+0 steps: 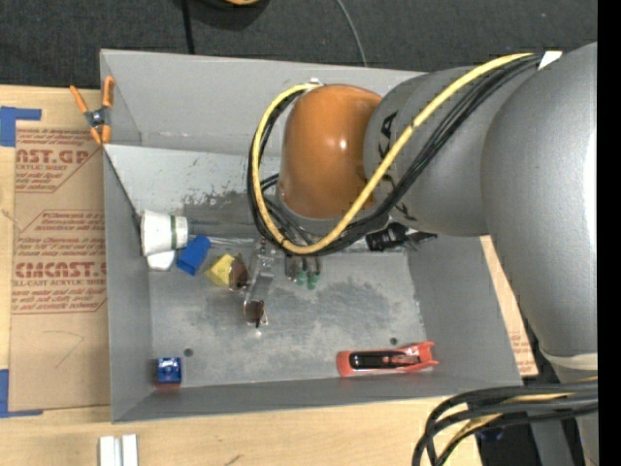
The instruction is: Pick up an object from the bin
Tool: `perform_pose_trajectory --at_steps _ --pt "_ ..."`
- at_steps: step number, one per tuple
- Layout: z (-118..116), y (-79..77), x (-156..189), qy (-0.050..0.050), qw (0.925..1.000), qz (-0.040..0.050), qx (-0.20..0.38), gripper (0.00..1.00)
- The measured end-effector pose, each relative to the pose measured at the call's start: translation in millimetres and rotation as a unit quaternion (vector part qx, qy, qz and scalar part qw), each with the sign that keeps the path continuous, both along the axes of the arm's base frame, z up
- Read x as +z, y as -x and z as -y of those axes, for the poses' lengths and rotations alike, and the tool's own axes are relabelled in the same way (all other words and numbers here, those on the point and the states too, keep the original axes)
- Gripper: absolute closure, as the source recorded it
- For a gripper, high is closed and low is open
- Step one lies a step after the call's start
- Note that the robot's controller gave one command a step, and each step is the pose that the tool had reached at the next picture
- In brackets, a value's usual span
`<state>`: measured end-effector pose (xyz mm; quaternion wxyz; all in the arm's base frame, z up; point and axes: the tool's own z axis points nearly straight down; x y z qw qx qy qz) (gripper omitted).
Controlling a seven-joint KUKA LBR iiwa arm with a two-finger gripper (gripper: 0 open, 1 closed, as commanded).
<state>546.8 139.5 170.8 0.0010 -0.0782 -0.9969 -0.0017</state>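
My gripper (256,304) reaches down below the orange wrist cover to the bin floor, a little left of the middle. Just to its left lies a small yellow piece (225,271), touching or nearly touching the gripper. Left of that is a blue block (193,254), and beside the block a white cap-like cylinder (161,236) rests against the left wall. A small green thing (310,281) shows just right of the gripper, under the wrist.
A red and black flat tool (387,360) lies near the front wall at the right. A small blue cube (168,371) sits in the front left corner. The arm and its cables cover the bin's back right.
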Motion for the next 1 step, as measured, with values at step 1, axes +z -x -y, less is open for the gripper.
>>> perform_pose_trajectory --at_steps 1 --pt "4.1 1.9 61.3 0.001 0.9999 -0.0015 0.013 1.00"
